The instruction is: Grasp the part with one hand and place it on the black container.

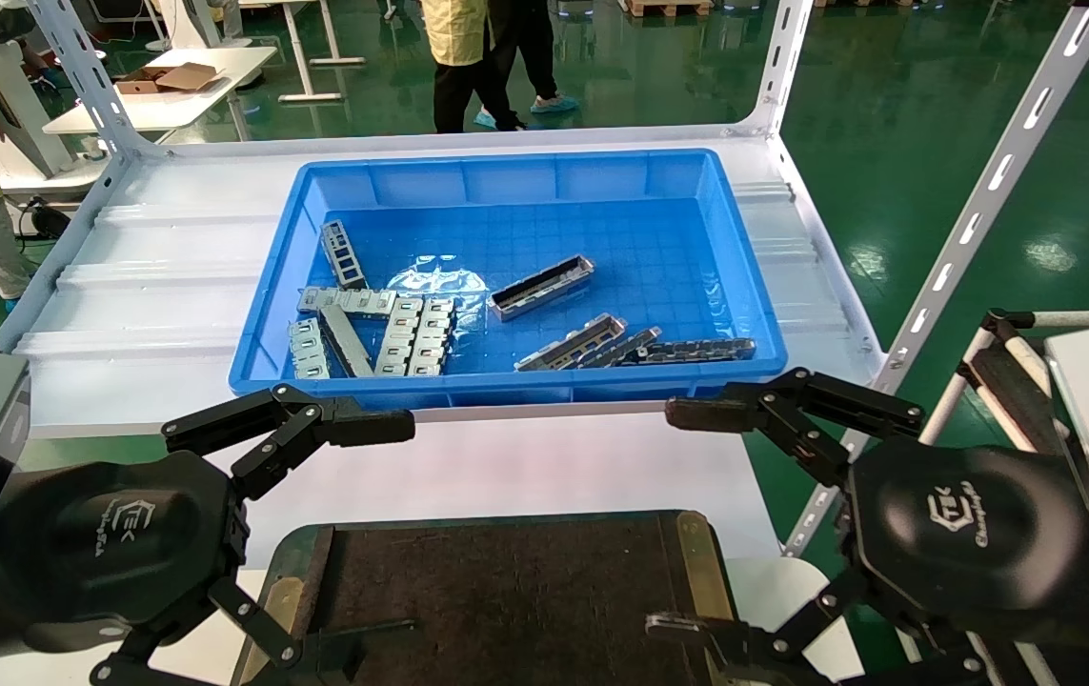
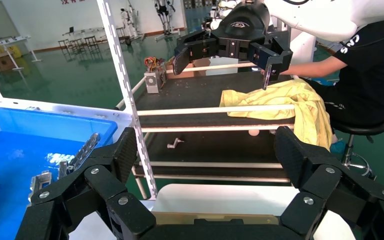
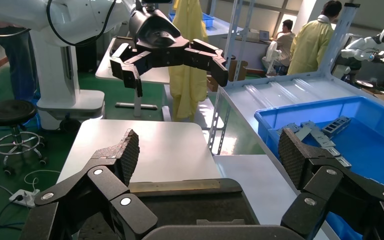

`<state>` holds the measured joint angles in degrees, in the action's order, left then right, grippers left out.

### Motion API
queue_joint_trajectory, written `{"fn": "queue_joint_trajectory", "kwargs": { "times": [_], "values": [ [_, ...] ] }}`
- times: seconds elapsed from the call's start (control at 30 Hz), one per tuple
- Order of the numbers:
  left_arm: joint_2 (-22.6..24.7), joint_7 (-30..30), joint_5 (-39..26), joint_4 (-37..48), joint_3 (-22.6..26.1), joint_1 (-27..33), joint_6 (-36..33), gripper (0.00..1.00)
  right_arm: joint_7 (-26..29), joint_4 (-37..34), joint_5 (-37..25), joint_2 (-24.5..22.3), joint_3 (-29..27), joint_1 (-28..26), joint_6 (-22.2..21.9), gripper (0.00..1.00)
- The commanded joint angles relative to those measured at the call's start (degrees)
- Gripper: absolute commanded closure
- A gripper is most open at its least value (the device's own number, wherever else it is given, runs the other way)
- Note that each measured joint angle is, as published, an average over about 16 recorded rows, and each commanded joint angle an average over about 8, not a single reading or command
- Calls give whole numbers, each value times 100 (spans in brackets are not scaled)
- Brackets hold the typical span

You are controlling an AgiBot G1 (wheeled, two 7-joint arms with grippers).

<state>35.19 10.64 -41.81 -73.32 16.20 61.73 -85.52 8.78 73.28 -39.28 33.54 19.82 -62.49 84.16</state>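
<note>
While the part (image 1: 542, 287) lies in the blue bin (image 1: 739, 286), left gripper (image 1: 368, 538) and right gripper (image 1: 687, 519) hover wide open, empty, flanking the black container (image 1: 506, 591).

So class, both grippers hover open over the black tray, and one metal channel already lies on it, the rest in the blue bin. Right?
Not quite. The head view shows the black tray bare; every metal channel lies in the blue bin. The left gripper and right gripper do hover open.
</note>
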Motion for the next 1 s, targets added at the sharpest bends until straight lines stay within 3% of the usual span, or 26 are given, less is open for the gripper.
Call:
{"fn": "queue_joint_trajectory", "kwargs": {
  "times": [0.03,1.0],
  "values": [
    [0,0,0,0,0,0,0,0,0,0,0,0,0,0,0,0],
    [0,0,0,0,0,0,0,0,0,0,0,0,0,0,0,0]
  ]
}}
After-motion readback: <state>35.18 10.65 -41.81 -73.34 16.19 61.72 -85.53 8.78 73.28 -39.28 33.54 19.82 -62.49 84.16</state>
